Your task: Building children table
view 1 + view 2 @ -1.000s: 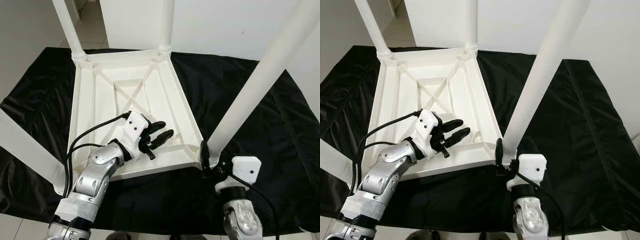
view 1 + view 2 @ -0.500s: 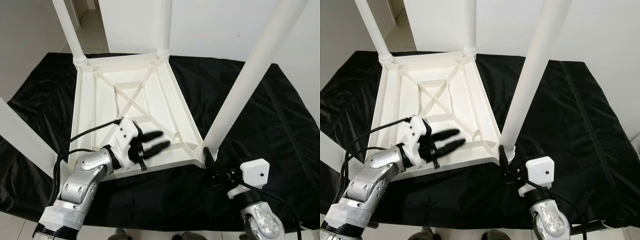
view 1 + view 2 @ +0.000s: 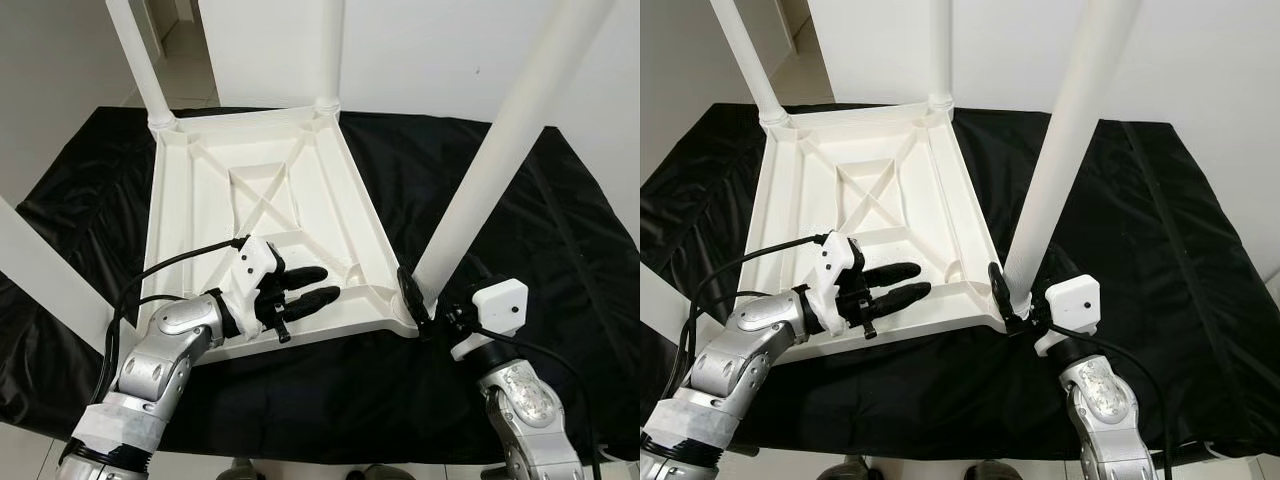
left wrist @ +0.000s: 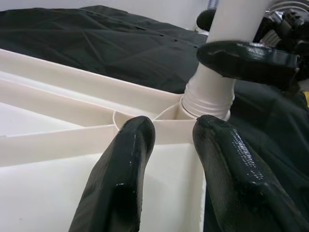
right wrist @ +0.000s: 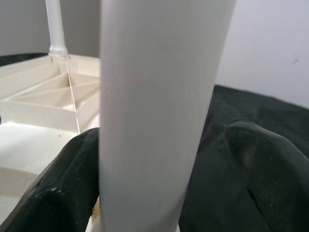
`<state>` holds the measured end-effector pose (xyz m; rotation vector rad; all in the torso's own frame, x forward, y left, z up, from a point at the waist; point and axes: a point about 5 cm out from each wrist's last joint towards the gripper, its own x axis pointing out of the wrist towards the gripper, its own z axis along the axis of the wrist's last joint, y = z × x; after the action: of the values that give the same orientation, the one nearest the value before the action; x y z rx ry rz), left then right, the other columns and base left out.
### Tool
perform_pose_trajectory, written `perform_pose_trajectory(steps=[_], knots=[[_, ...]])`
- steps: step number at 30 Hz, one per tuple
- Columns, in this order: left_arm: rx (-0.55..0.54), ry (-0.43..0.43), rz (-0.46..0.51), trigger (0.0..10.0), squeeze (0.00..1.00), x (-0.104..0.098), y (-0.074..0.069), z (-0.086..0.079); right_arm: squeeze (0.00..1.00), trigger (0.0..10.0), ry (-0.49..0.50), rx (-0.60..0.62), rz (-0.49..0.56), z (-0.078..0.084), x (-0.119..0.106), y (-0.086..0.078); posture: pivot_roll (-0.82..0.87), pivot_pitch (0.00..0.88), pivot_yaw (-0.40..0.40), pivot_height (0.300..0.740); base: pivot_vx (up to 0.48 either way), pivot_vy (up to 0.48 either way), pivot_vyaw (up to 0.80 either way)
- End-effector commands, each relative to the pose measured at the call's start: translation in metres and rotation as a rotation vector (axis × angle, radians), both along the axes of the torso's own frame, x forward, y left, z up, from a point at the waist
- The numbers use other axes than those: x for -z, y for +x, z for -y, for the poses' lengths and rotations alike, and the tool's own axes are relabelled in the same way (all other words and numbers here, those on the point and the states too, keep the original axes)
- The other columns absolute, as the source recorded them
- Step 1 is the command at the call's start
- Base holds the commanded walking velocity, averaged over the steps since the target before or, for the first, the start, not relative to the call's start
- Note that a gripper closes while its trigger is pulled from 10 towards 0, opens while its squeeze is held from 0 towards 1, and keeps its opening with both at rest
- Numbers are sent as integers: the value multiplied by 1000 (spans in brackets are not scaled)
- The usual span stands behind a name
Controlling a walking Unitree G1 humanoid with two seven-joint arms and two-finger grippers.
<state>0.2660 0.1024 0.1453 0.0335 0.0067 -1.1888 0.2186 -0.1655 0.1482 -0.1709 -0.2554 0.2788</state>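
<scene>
A white plastic table (image 3: 200, 200) lies upside down on a black cloth, its legs pointing up. My left gripper (image 3: 328, 283) hovers just above the underside near the front rim. It is open with nothing between its fingers (image 4: 130, 159), which point toward the near right corner. My right gripper (image 3: 425, 292) straddles the base of the near right leg (image 3: 500, 150) where the leg enters its corner socket (image 4: 212, 92). In the right wrist view one finger (image 5: 72, 183) lies against the leg and the other finger (image 5: 256, 159) stands a little off it.
Two more legs rise at the far left corner (image 3: 135, 50) and the far right corner (image 3: 330, 50), and another at the near left (image 3: 40, 270). The black cloth (image 3: 500, 200) covers the surface around the table. A white wall stands behind.
My right gripper has stayed at the base of the near right leg. The left gripper has barely moved.
</scene>
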Motion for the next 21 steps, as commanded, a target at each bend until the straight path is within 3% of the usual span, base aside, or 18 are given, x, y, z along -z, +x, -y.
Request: perform_pose_trajectory(steps=[1,4,8,10,13,15,21], knots=[[81,32,-12,10000,0,2,-4,-1,0,10000,10,0,-14,1,2,0,-39,44,24,740,0,0,0],[69,125,-16,10000,0,11,-3,-5,0,10000,43,25,-18,-1,4,-4,-37,44,24,740,0,0,0],[31,161,-15,10000,0,15,-1,-6,0,10000,58,37,-20,-3,5,-6,-36,48,24,740,0,0,0],[-83,225,-25,10000,0,25,8,-5,0,10000,81,49,-19,-6,5,-7,-36,52,26,740,0,0,0],[-123,261,-35,10000,0,30,12,-3,0,10000,88,52,-16,-8,5,-7,-36,54,27,740,0,0,0],[-196,277,-37,10000,0,32,18,3,0,10000,104,58,-9,-11,4,-7,-40,57,33,740,0,0,0],[-247,259,-11,10000,0,27,23,7,0,10000,120,63,-1,-12,3,-8,-46,60,39,740,0,0,0]])
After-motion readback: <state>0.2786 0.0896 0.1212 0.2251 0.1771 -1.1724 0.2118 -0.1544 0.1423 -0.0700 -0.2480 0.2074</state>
